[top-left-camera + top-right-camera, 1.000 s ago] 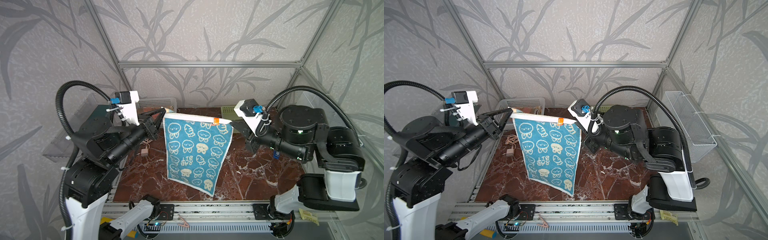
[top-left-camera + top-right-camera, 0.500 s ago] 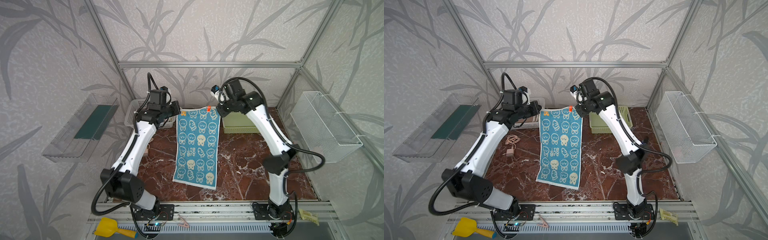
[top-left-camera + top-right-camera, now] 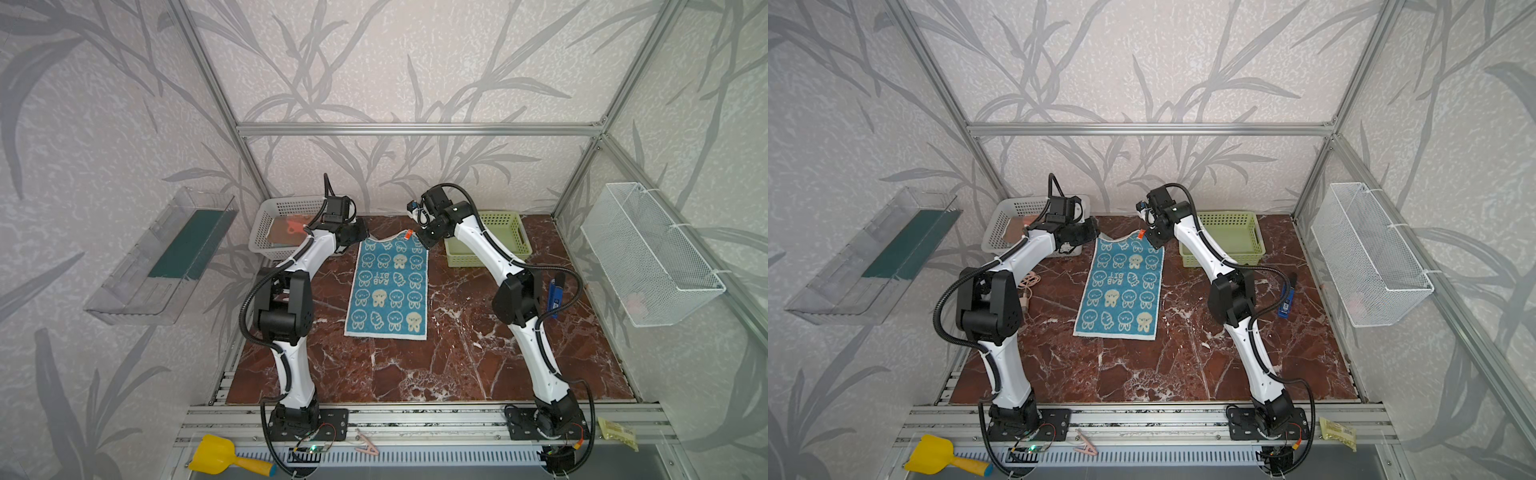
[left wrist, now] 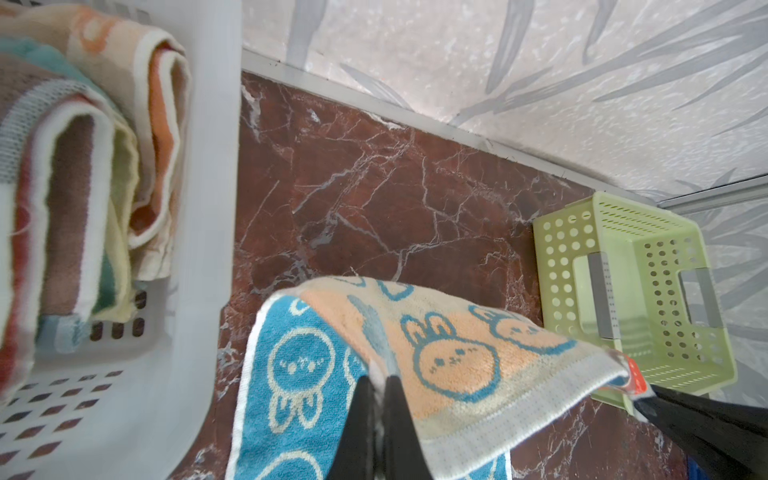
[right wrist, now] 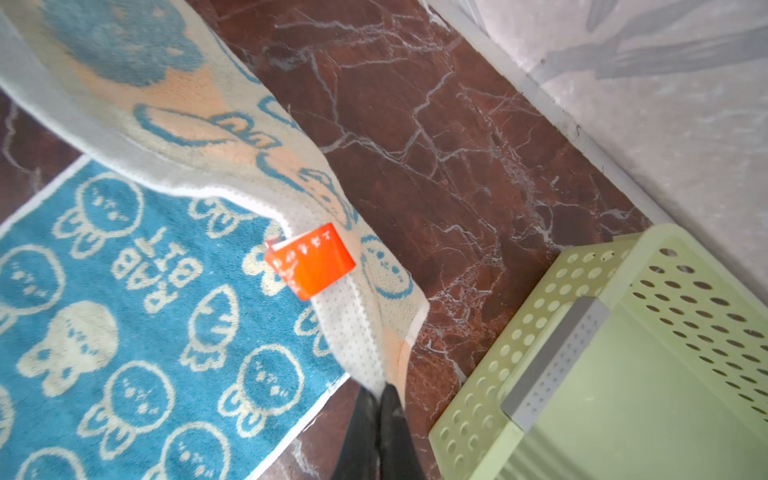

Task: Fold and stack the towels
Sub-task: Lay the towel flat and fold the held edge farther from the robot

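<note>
The left gripper pinches one raised corner of the blue bunny towel, lying left of the green basket; the right gripper pinches the corner nearest it. Both bites seem shallow: one may slip mid-fold.

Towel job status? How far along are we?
Done: folded towels lie stacked in the white basket; the green basket is empty. In hand: the blue bunny towel lies spread on the table, its far corners pinched by the left hand and right hand, both shut. Left: fold it, then stack it.
</note>
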Motion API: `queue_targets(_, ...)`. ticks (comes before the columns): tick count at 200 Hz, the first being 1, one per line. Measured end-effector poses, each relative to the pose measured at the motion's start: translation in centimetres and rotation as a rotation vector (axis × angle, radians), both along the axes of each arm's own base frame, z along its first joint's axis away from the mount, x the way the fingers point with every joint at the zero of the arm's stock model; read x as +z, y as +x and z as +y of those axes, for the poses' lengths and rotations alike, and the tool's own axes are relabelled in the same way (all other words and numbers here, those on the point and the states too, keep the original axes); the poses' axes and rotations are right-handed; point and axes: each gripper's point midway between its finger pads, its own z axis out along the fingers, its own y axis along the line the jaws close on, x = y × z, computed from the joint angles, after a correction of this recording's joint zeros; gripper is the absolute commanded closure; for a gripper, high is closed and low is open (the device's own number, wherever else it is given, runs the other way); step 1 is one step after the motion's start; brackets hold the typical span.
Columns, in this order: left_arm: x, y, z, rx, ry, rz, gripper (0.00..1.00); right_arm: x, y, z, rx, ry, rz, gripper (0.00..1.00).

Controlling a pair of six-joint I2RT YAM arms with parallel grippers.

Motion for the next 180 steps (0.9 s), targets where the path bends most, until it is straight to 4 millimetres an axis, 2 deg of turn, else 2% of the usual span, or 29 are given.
queue_targets(21, -0.3, -1.4, 1.4, 0.018, -0.015, 0.006, 1.0, 1.6, -0.5, 0.4, 0.012, 0.04, -0.005, 1.0)
queue_targets(43, -1.3, -3.3, 2.4, 0.026, -0.028, 0.033, 1.0, 1.4, -2.1, 1.1, 0.022, 0.056, 0.038, 1.0)
queue_targets(62, -2.8, -5.6, 2.5, 0.025, -0.042, 0.073, 1.0, -0.9, -5.3, 1.5, 0.033, 0.036, 0.111, 1.0)
queue_targets(92, -6.6, -10.3, 2.3, 0.032, -0.058, 0.178, 1.0, -6.4, -12.3, 2.1, 0.05, 0.012, 0.253, 1.0)
queue_targets(109, -8.9, -12.8, 1.9, 0.031, -0.063, 0.24, 1.0, -9.2, -15.2, 2.4, 0.05, 0.013, 0.323, 1.0)
queue_targets(134, -11.8, -16.3, 1.1, 0.022, -0.056, 0.318, 1.0, -12.6, -17.5, 1.7, 0.024, -0.004, 0.388, 1.0)
queue_targets(151, -13.2, -18.3, 0.9, 0.021, -0.051, 0.355, 1.0, -14.1, -18.7, 1.4, 0.015, -0.014, 0.413, 1.0)
queue_targets(180, -13.7, -21.0, 0.7, 0.02, -0.046, 0.37, 1.0, -13.4, -19.5, 0.6, 0.0, 0.011, 0.393, 1.0)
